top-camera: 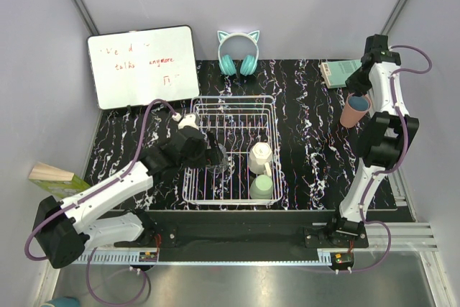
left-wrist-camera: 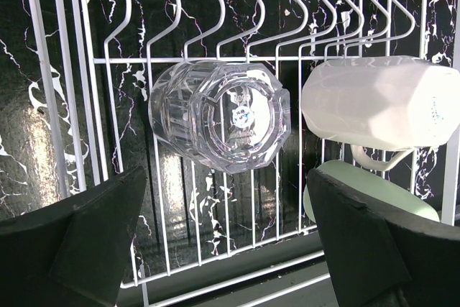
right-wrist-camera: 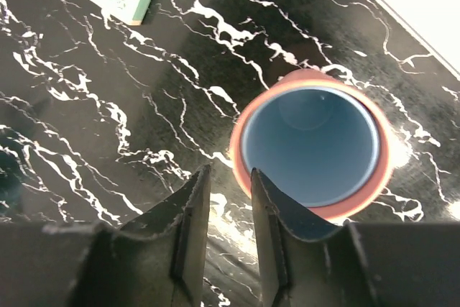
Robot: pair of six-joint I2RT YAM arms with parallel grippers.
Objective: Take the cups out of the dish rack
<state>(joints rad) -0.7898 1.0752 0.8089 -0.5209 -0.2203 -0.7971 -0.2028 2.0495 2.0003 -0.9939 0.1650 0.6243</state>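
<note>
White-and-black arms, purple cables, black jaws

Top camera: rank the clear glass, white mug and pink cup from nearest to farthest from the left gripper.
From the left gripper:
1. The clear glass, in the rack, right at its fingers.
2. The white mug, in the rack, further right.
3. The pink cup, outside the rack, far right.

Overhead wide view, wrist views close, marble tabletop shared

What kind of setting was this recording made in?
Probably a lab test cell, not a kitchen: plain grey enclosure walls, black marble-patterned tabletop, white dry-erase board near the white wire dish rack.
</note>
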